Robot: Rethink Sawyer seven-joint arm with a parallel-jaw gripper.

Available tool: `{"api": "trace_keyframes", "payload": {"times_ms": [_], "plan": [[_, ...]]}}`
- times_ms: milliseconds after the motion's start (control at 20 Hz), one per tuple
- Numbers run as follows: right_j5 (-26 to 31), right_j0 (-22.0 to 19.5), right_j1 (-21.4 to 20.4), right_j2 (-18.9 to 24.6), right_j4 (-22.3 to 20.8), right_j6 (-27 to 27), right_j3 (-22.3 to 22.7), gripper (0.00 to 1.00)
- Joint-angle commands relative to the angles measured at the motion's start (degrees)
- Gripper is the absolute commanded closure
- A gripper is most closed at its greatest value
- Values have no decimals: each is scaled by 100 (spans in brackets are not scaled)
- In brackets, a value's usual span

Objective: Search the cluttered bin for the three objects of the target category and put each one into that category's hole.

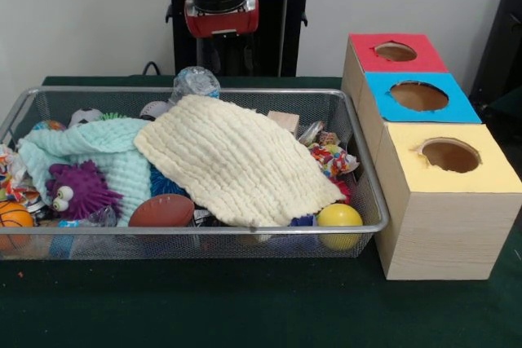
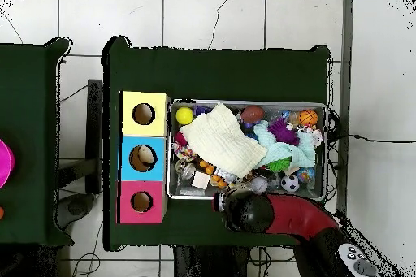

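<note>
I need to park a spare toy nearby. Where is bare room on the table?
The green table lies bare in front of the bin, and beyond the boxes' outer side in the overhead view. The bin itself is crowded throughout.

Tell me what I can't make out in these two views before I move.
- Claw: front view shows only the arm's end behind the bin; overhead, the arm covers it. Open or shut unknown.
- Bin contents under the cream cloth and mint cloth: hidden in both views.
- Plastic lumps: one at the far rim; any others unseen.
- Box holes: insides too dark.
</note>
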Motion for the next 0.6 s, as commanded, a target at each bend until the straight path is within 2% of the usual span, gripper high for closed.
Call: {"api": "trace_keyframes", "payload": {"times_ms": [50,450,500,600], "plan": [[-454,377,1,-258,-61,985,-71,0],[-76,277,12,-157,141,664,-62,0],[-177,318,242,-219,61,685,-178,0],[-141,286,225,-228,24,620,-162,0]]}}
